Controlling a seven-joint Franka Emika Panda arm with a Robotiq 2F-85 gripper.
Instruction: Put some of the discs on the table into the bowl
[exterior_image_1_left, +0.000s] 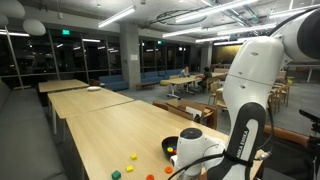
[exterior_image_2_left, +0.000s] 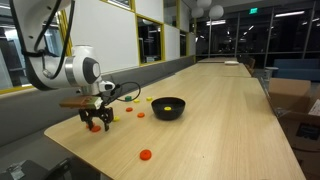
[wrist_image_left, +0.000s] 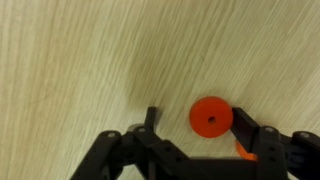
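On the tabletop (wrist_image_left: 80, 60), a red disc (wrist_image_left: 211, 117) lies between the fingers (wrist_image_left: 244, 128), which stand apart; centre it, then close low and squarely.

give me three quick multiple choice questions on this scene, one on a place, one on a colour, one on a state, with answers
1. Where does the orange-red disc in the wrist view lie?
A) on the table, between the fingers of the gripper
B) stacked on a green disc
C) on a chair

2. What colour is the bowl?
A) white
B) black
C) blue

3. How do the jaws stand?
A) shut tight with nothing between
B) apart, with a gap on one side of the disc
C) out of sight

Answers: 1 A, it lies flat on the wood between the fingers; 2 B, it looks black in both exterior views; 3 B, bare table shows between one finger and the disc.
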